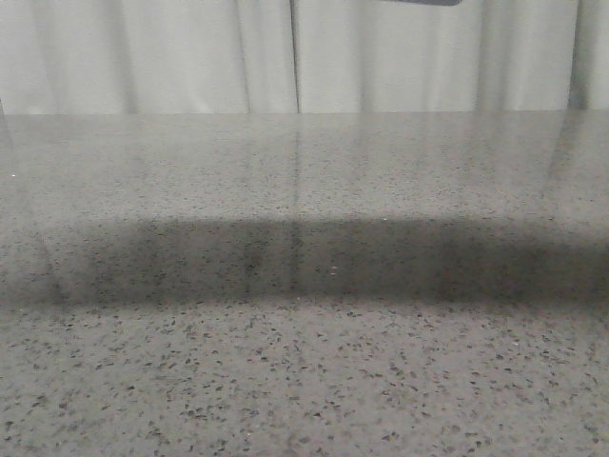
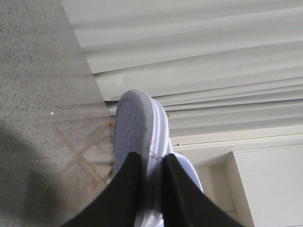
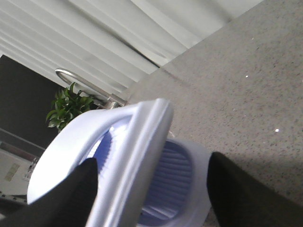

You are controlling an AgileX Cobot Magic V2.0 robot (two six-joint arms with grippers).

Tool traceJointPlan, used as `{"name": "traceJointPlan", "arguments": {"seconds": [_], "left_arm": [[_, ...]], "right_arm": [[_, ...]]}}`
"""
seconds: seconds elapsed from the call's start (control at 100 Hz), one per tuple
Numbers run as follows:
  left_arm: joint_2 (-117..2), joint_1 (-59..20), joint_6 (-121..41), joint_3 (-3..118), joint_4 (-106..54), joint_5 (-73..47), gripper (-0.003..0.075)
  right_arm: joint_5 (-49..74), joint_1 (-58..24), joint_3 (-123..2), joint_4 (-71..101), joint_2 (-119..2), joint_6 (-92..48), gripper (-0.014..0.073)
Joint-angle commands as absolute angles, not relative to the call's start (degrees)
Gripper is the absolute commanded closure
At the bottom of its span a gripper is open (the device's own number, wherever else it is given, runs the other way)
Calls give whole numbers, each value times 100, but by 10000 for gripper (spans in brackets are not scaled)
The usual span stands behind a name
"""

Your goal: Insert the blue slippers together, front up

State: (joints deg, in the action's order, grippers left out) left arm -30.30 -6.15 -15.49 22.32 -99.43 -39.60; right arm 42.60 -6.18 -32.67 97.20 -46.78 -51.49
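Front view: bare tabletop (image 1: 304, 381); neither arm nor slipper visible. Left wrist view: left tool (image 2: 151, 163) clamps 1 blue slipper (image 2: 137, 123), held aloft. Right wrist view: right tool (image 3: 151, 189), spread wide, straddles the other slipper (image 3: 142, 156); actual grip uncertain. Judged step: carrying; next, align and nest both, fronts up.

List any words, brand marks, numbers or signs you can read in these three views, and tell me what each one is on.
None: no text is readable in any view.
The pale blue moulded foam slipper in the left gripper shows its dotted sole, side edge and part of its strap, with no mark.
The second pale blue foam slipper at the right gripper shows a plain strap and ribbed footbed.
The grey speckled stone table bears nothing written.
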Motion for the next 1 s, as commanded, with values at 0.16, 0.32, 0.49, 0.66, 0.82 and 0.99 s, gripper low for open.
{"name": "traceJointPlan", "arguments": {"seconds": [0.16, 0.32, 0.49, 0.66, 0.82, 0.99], "left_arm": [[-3077, -655, -1508, 2218, -10158, -3783, 705], [-3087, -655, -1483, 1946, -10158, -3635, 705], [-3087, -655, -1472, 1783, -10191, -3550, 705], [-3339, -655, -1512, 1761, -10197, -3591, 705], [-3882, -655, -1880, 1782, -10259, -3784, 705], [-4518, -655, -2642, 1808, -10665, -4004, 705]], "right_arm": [[3421, -612, -3419, 9944, -4156, -5477, 153], [2879, -612, -3419, 9844, -3662, -5664, 153], [2331, -612, -3419, 9582, -3234, -5754, 153], [2187, -612, -3419, 9544, -3057, -5807, 153], [2198, -612, -3419, 9511, -3056, -5807, 153], [2238, -612, -3419, 9457, -3056, -5807, 153]]}}
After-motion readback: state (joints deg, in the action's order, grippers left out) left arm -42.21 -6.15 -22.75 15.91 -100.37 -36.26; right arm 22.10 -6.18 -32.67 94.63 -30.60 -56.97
